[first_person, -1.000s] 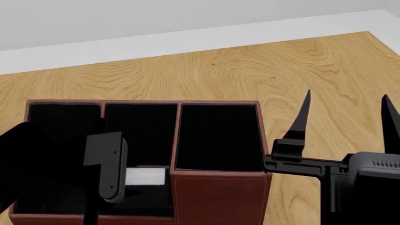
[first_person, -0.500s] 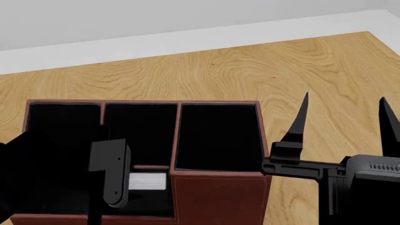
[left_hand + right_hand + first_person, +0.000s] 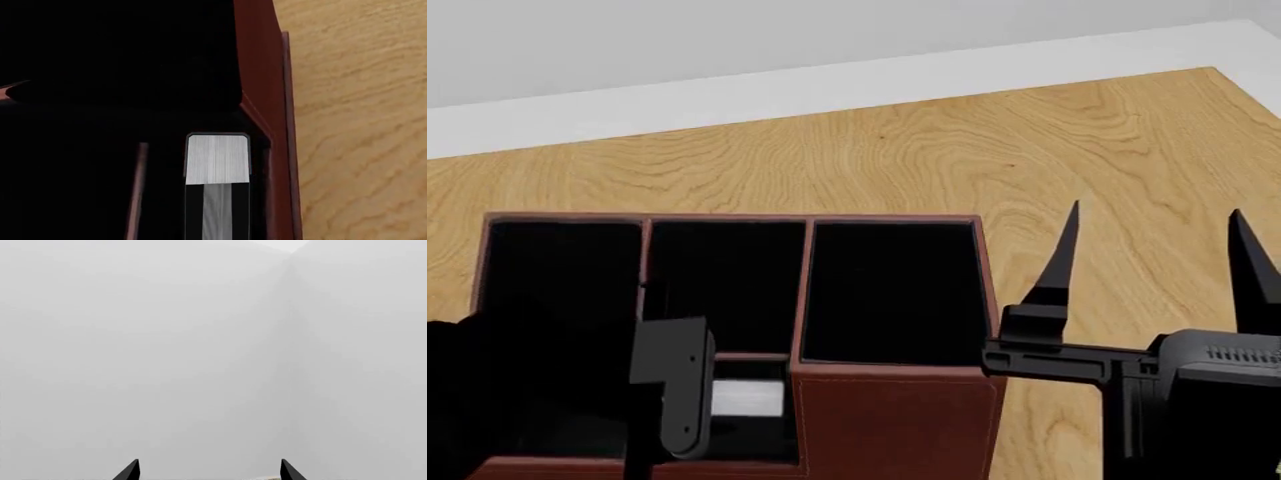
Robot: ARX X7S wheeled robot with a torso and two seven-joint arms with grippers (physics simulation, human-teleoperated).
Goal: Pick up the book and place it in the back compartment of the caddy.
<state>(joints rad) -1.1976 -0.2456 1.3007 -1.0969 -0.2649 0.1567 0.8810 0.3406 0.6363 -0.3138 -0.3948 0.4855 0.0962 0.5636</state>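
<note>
A light wooden table (image 3: 961, 140) carries the dark red caddy (image 3: 894, 420); grain runs across it.

Caddy (image 3: 894, 420): dark red, leather-look box with stitched edges, black interior, thin dividing walls; sits flat on the bench. Two long side cells flank a middle column split into a longer far cell and a short near one.

Back compartment (image 3: 747, 425): that short cell, nearest the robot, black-lined.

Book (image 3: 745, 399): black cover, white page edges. Stands on end inside the back compartment, page edges showing; in the left wrist view (image 3: 216, 160) it sits close against a red wall.
</note>
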